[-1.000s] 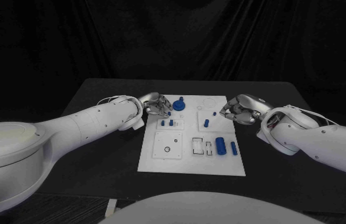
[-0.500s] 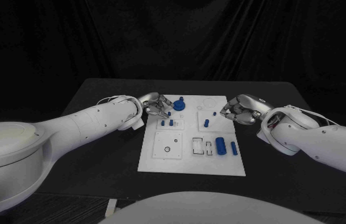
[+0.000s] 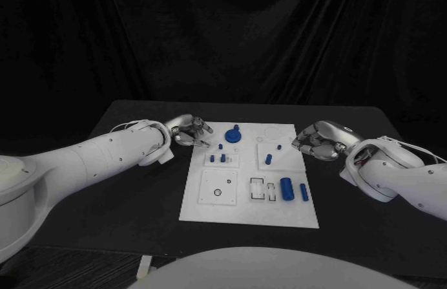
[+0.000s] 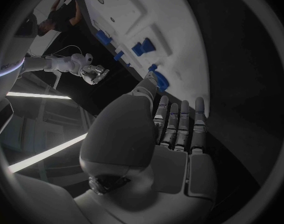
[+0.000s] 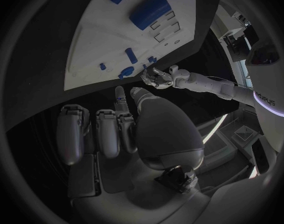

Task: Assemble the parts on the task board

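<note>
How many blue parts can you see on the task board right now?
8 on the task board: round knobbed part at the far edge, three small pegs, a tall peg, a tiny one, a thick cylinder, a thin rod. Others may be hidden.

Lab: black-curtained robot table (image 3: 130,192)

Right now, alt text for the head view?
A white task board lies mid-table with small blue parts on it. The left hand is at its far left corner and the right hand off its right edge; neither holds anything.
</note>
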